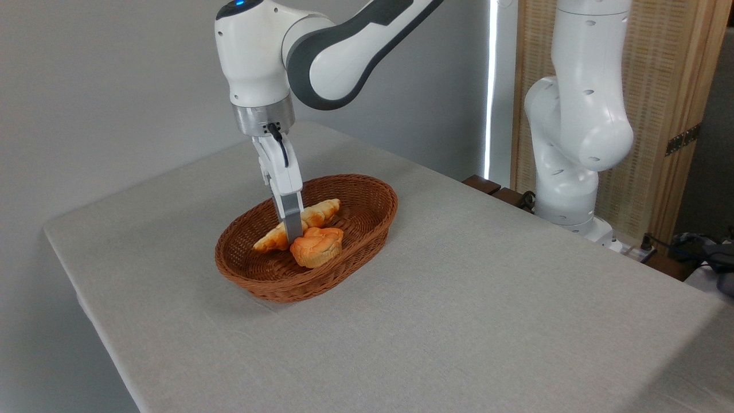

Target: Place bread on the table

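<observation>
Lying in the wicker basket on the table, the bread touches an orange bun, while the gripper crosses its middle, its grip impossible to tell.

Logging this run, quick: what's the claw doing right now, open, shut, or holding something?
Claw: down in the wicker basket at the long pastry; open or shut cannot be told from this angle.
</observation>
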You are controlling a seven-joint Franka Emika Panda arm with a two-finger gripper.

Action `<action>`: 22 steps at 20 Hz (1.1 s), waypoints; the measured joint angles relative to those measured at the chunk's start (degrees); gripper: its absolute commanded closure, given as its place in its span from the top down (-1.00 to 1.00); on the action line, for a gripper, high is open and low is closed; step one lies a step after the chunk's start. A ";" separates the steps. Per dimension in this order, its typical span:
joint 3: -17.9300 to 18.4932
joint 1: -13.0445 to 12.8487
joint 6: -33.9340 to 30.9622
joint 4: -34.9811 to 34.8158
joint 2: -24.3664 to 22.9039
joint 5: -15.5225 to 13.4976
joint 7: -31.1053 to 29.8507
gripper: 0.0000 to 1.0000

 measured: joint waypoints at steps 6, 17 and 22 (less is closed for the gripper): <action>0.16 0.01 0.00 0.06 -0.01 0.00 0.00 -0.52; 1.36 0.42 0.00 1.35 -0.95 -2.45 0.00 -0.51; 4.30 0.59 -4.54 4.05 -2.00 -3.92 0.02 -0.50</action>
